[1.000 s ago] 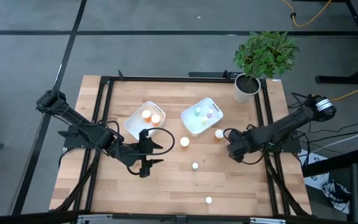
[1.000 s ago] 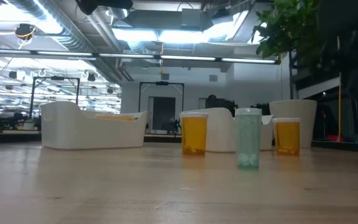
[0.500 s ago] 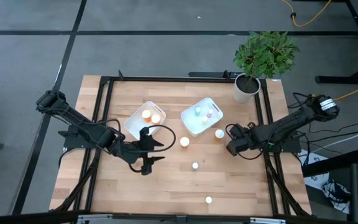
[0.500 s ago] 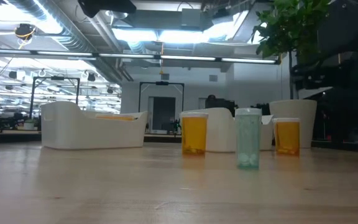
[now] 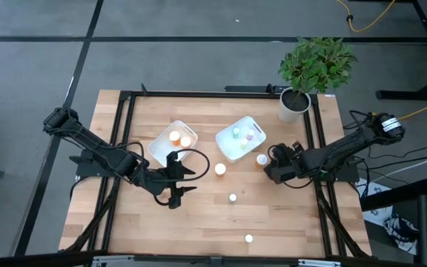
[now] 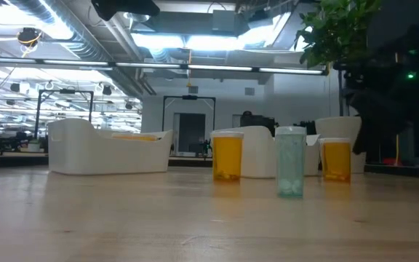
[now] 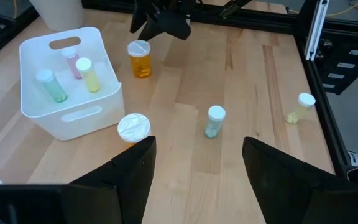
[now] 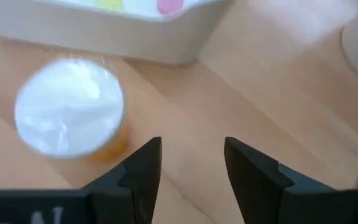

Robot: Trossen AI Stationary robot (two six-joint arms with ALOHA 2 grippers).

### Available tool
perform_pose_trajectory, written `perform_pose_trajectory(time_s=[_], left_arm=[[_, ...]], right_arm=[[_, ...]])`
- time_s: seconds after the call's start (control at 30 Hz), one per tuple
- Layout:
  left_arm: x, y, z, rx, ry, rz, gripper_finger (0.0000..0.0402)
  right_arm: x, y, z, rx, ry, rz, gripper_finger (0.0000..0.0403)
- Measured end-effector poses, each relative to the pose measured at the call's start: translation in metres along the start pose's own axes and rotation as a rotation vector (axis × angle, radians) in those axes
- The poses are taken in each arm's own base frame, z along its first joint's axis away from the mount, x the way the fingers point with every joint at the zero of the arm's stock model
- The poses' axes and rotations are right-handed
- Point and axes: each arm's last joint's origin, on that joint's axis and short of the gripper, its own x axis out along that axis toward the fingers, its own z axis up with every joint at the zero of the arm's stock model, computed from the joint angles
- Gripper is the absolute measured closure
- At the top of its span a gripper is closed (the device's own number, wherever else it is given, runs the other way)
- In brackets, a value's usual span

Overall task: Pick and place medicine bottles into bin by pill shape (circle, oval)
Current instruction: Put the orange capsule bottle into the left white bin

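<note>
My right gripper [image 5: 267, 170] hangs low over the wooden surface [image 5: 199, 215], its fingers [image 8: 143, 168] spread apart and holding nothing. Just ahead of them and off to one side stands an orange bottle [image 8: 73, 112] with a pale cap, close to the fingertips but not between them; from above, the same bottle sits just beyond my right fingers, between them and the right-hand white tray [image 5: 239, 138]. That tray's wall rises right behind the bottle, and inside it lie pale green, yellow and pink bottles [image 7: 73, 71].

My left gripper [image 5: 178, 182] waits over the middle of the surface, fingers [image 7: 129, 171] wide open and empty. Just ahead of those fingers stands a second orange bottle [image 5: 219, 169], showing mostly its white cap [image 7: 133, 126], close against the near wall of the right-hand tray. Farther out in front of them stands a pale green bottle [image 7: 215, 121], and beyond it, near the surface's edge, a yellowish one [image 7: 301, 107]. Beside my left fingers is the other white tray [image 5: 170, 144], holding two orange bottles [image 5: 180, 139].

The potted plant [image 5: 306, 74] stands at the far corner, well beyond my right gripper.
</note>
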Motion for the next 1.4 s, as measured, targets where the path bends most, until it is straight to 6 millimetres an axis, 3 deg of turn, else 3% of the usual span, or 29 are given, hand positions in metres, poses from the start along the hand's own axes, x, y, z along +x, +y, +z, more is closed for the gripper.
perform_pose_trajectory(time_s=[0.37,0.57,1.4], left_arm=[[0.0,0.0,0.0,0.021,0.0,0.0,0.0168],[0.0,0.0,0.0,0.025,-0.001,-0.001,0.0168],[0.0,0.0,0.0,0.026,-0.001,-0.001,0.0168]], right_arm=[[0.007,-0.002,0.011,-0.012,-0.062,-0.036,0.0226],[0.008,0.007,0.017,-0.1,-0.067,0.064,0.0226],[0.009,0.035,0.024,-0.096,-0.028,0.374,0.0226]])
